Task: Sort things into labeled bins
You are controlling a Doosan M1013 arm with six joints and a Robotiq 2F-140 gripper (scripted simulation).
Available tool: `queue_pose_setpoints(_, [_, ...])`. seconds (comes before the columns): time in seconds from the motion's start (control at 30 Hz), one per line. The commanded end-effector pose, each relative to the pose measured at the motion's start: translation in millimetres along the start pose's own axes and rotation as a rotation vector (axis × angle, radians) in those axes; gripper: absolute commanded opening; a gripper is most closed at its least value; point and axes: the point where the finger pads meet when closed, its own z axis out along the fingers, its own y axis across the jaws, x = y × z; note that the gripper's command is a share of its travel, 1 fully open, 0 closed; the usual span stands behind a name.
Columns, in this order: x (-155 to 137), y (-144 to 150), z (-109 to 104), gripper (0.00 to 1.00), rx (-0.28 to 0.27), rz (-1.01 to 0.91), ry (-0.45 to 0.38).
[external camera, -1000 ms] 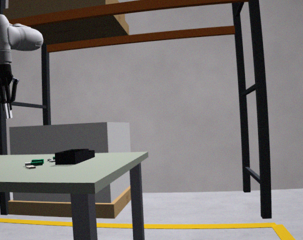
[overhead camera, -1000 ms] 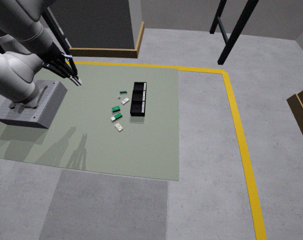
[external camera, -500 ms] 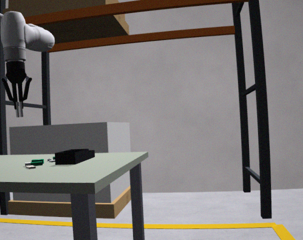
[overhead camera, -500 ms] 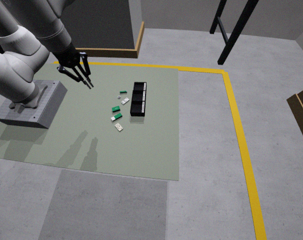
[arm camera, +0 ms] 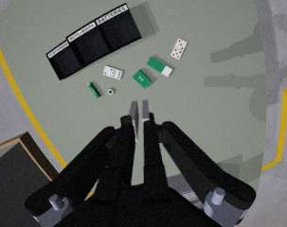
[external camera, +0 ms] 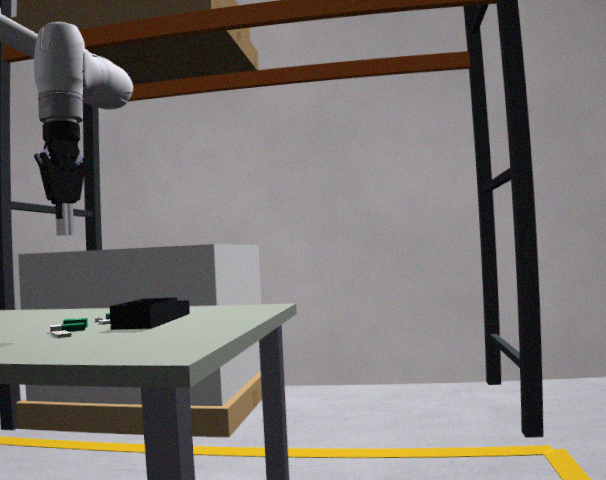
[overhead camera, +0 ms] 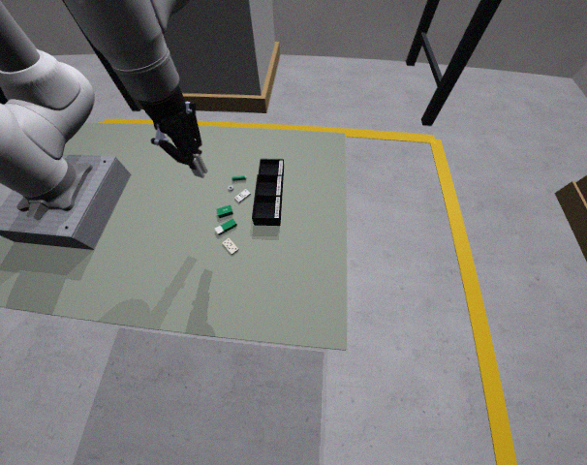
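Green and white pieces all lie on the table (overhead camera: 293, 280); sorting has not begun.

My gripper (overhead camera: 199, 168) hangs high above the table, fingers slightly apart with nothing between them. Below sits a black row of three labelled bins (overhead camera: 267, 191), standing upright; one of the labels reads BATTERIES and the bins look dark inside, nothing visible in them. Beside the bins, six small things are scattered: a green bar (overhead camera: 238, 177), a tiny grey ring (overhead camera: 230, 188), a white tile (overhead camera: 242, 195), a green block (overhead camera: 224, 211), a green-and-white block (overhead camera: 225, 227) and a dotted white tile (overhead camera: 230, 245). None touches a bin. As I judge it, every pick and drop is still left to do.
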Motion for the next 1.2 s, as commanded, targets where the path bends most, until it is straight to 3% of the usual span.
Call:
queue_pose_setpoints(0.0, [23,-4,3,0.05,-0.016,-0.155,0.004])
queue_pose_setpoints(0.1, [23,-4,3,0.05,-0.016,-0.158,0.004])
queue_pose_setpoints(0.17, [38,-8,6,0.05,-0.03,-0.257,0.006])
queue_pose_setpoints(0.5, [38,-8,6,0.05,-0.031,-0.261,0.007])
queue_pose_setpoints(0.6, [55,-14,23,0.05,-0.031,-0.411,0.004])
queue_pose_setpoints(0.67, [55,-14,23,0.05,-0.031,-0.411,0.004])
queue_pose_setpoints(1.17, [139,-46,110,0.05,-0.031,-0.418,0.004])
